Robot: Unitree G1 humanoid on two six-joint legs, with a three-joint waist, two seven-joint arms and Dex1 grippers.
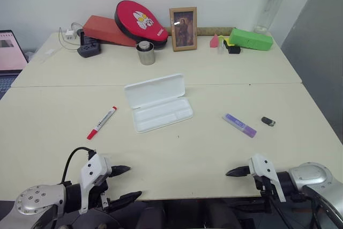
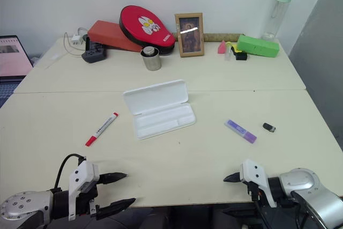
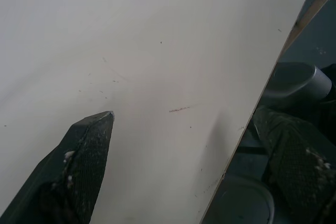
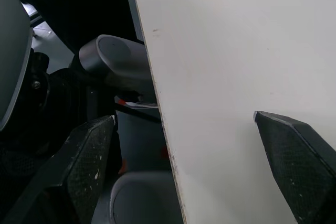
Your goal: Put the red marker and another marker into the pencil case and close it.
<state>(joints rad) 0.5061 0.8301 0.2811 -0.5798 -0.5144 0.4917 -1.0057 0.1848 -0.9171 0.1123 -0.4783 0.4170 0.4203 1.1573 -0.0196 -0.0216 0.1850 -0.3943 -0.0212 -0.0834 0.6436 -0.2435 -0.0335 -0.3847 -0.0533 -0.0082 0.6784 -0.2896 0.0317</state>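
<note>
The pencil case [image 1: 159, 103] lies open in the middle of the table, its lid tilted back and its tray empty. To its left rests the red marker [image 1: 102, 122], lying at a slant. The purple marker [image 1: 239, 125] is on the right, with a small dark stub [image 1: 268, 121] beyond it. My left gripper [image 1: 134, 182] hangs open at the table's front edge, well short of the red marker. My right gripper [image 1: 229, 186] is open too, at the front edge below the purple marker. In both wrist views the fingers [image 3: 86, 150] [image 4: 294, 150] straddle the table edge with nothing between them.
Along the back stand a laptop [image 1: 8, 52], a power strip [image 1: 88, 49], a red-brown box [image 1: 107, 29], a red round pad [image 1: 140, 21], a metal cup [image 1: 146, 53], a picture frame [image 1: 183, 28], a green box [image 1: 250, 39] and a bottle [image 1: 272, 4].
</note>
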